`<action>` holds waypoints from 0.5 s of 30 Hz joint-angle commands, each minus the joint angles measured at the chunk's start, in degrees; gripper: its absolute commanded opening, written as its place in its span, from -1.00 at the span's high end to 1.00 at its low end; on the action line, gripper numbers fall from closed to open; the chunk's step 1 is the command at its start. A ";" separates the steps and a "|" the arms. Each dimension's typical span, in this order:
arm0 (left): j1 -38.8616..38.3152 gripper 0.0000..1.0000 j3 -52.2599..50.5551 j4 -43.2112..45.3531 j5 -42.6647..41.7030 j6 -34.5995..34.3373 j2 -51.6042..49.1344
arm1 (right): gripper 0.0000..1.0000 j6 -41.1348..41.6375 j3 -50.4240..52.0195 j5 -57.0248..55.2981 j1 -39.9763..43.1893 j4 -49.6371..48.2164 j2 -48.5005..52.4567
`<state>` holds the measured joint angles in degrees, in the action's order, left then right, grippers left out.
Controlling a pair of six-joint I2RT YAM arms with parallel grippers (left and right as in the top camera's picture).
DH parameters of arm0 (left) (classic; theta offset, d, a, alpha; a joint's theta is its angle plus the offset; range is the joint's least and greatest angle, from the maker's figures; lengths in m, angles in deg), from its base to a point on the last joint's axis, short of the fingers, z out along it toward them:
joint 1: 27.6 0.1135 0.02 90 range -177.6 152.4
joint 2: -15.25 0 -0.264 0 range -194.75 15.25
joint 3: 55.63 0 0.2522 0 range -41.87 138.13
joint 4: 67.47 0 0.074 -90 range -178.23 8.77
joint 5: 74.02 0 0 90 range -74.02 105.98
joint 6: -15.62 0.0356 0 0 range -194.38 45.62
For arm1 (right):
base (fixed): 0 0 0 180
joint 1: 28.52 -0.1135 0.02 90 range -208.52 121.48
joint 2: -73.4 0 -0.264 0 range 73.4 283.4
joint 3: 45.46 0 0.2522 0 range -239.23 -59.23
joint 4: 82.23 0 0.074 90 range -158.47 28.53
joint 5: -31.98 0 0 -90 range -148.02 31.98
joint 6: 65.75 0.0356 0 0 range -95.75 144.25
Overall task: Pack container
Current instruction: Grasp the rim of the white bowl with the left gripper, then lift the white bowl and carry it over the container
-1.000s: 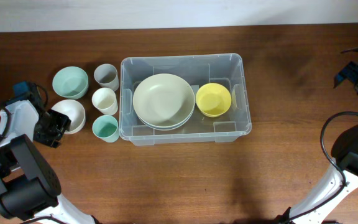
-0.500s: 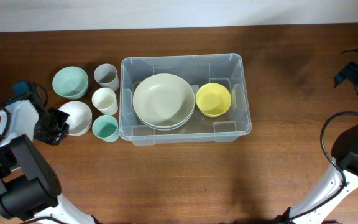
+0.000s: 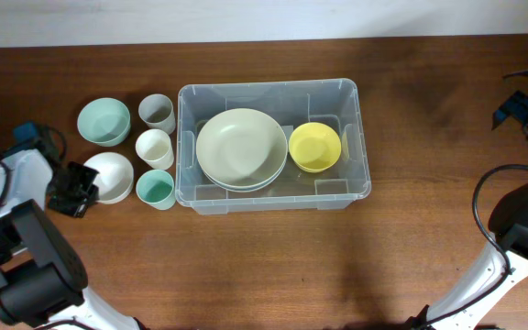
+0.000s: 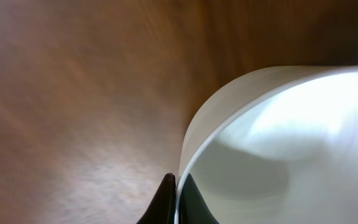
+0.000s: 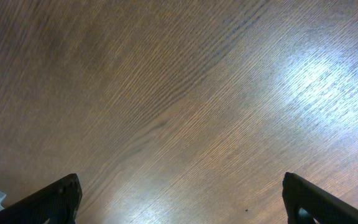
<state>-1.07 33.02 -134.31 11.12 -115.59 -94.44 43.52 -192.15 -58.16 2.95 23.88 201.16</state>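
Observation:
The container, a large clear bin, stands mid-table and holds stacked pale green bowls and a yellow bowl. To its left a white bowl rests on the table. My left gripper is shut on that bowl's left rim. In the left wrist view the white bowl fills the right side, and its thin rim is pinched in the left gripper. My right gripper hovers at the far right edge. In its own view the right gripper is wide open over bare wood.
Left of the container stand a mint bowl, a grey cup, a cream cup and a teal cup. The teal cup is close beside the white bowl. Black cables loop at the right.
My left gripper has shut onto the white bowl's rim, and the bowl has shifted slightly toward the teal cup. The right arm has not moved.

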 commanded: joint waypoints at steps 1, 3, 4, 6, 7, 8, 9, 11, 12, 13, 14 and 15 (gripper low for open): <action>4.31 0.98 -0.15 -1.86 1.66 0.11 1.64 | -0.98 0.28 0.24 -0.09 0.07 -0.07 -1.77; 6.84 0.98 -0.15 -2.19 1.62 0.11 2.54 | -0.98 0.28 0.24 -0.09 0.07 -0.07 -1.77; 7.91 0.98 -0.15 -2.29 1.62 0.11 3.02 | -0.98 0.28 0.24 -0.09 0.07 -0.07 -1.77; 10.45 0.99 -0.11 -2.51 1.53 0.11 4.72 | -0.98 0.28 0.24 -0.09 0.07 -0.07 -1.77; 12.04 0.99 -0.09 -2.49 0.94 0.13 6.19 | -0.98 0.28 0.24 -0.09 0.07 -0.07 -1.77; 13.22 0.99 -0.04 -2.49 0.09 0.13 7.50 | -0.98 0.28 0.24 -0.09 0.07 -0.07 -1.77; 14.67 0.98 0.07 -2.38 -1.29 0.13 9.68 | -0.98 0.28 0.24 -0.09 0.07 -0.07 -1.77; 16.09 0.98 0.46 -1.97 -3.37 1.03 12.92 | -0.98 0.28 0.24 -0.09 0.07 -0.07 -1.77; 16.50 0.98 0.74 -1.73 -4.52 1.68 14.62 | -0.98 0.28 0.22 -0.09 0.07 -0.07 -1.77; 16.79 0.99 1.42 -1.49 -7.17 2.27 17.90 | -0.98 0.28 0.22 -0.09 0.07 -0.07 -1.77; 16.76 0.99 1.90 -1.44 -9.03 2.29 19.65 | -0.98 0.28 0.24 -0.09 0.07 -0.07 -1.77; 16.63 0.99 2.34 -1.33 -11.58 2.73 21.40 | -0.98 0.28 0.24 -0.09 0.07 -0.07 -1.77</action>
<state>15.71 33.13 -136.02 7.90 -114.98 -79.99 43.50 -192.15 -58.16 2.95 23.86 201.16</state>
